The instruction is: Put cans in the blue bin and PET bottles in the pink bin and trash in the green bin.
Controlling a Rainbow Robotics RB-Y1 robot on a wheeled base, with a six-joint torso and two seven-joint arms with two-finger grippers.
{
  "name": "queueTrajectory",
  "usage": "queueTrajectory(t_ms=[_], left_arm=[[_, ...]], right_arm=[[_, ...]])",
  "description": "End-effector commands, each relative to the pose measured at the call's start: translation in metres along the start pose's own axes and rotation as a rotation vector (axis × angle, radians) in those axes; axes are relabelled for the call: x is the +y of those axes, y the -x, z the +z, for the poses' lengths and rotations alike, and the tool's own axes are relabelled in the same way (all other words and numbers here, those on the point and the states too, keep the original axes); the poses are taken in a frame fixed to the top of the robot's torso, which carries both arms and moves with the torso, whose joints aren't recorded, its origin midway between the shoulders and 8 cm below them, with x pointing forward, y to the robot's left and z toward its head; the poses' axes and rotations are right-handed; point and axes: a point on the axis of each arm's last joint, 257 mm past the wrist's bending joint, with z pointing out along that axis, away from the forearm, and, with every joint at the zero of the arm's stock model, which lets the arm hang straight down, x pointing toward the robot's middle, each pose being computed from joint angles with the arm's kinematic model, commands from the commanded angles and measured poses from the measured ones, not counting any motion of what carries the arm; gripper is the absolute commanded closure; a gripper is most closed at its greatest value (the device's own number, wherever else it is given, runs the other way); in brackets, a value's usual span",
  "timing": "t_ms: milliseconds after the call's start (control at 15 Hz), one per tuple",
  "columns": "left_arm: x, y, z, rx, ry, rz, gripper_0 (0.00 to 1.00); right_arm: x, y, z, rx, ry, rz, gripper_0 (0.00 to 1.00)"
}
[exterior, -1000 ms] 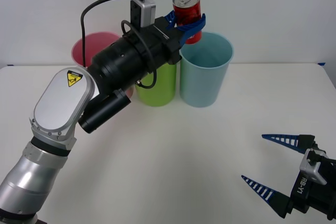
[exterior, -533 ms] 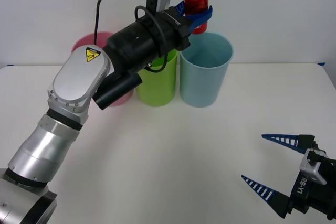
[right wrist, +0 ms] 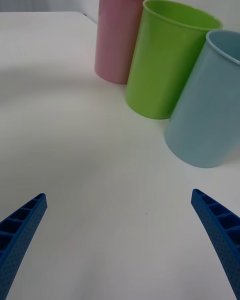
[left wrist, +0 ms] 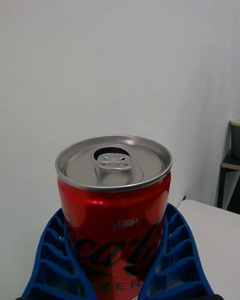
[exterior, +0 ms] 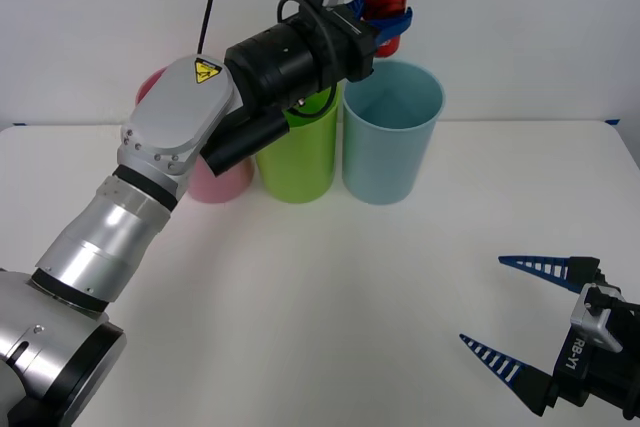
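I have the left gripper raised high, its blue ribbed fingers clamped on either side of the red can, which stands upright in the grasp with its silver top and pull-tab opening facing up. In the left wrist view the can sits squarely between the two fingers, with a plain pale wall behind it. Below the held can is the blue bin; from the front view the can seems to hang roughly over the bin's middle, though I can't judge the depth well from this angle. Just beside the blue bin, toward my left arm, stands the green bin, partly covered by the arm's black forearm, and beyond that the pink bin, mostly hidden behind the elbow. My right gripper rests low over the white table, well apart from the bins, its fingers spread wide with nothing between them. Its wrist view looks across bare table at the pink bin, green bin and blue bin standing in a touching row.
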Motion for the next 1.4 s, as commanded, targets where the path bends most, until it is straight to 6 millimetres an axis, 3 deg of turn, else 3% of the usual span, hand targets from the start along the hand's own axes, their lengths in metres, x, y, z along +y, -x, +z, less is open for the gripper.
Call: queueTrajectory(t_ms=[67,667,1400], left_arm=[[-0.001,-0.013,0.002,0.026,0.003,0.014,1.0],[-0.005,-0.05,0.004,0.113,-0.005,0.058,1.0],[-0.008,-0.061,0.008,0.149,-0.015,0.089,1.0]], right_arm=[[0.0,0.0,0.0,0.0,0.0,0.0,0.0],[0.0,0.0,0.0,0.0,0.0,0.0,0.0],[0.0,0.0,0.0,0.0,0.0,0.0,0.0]])
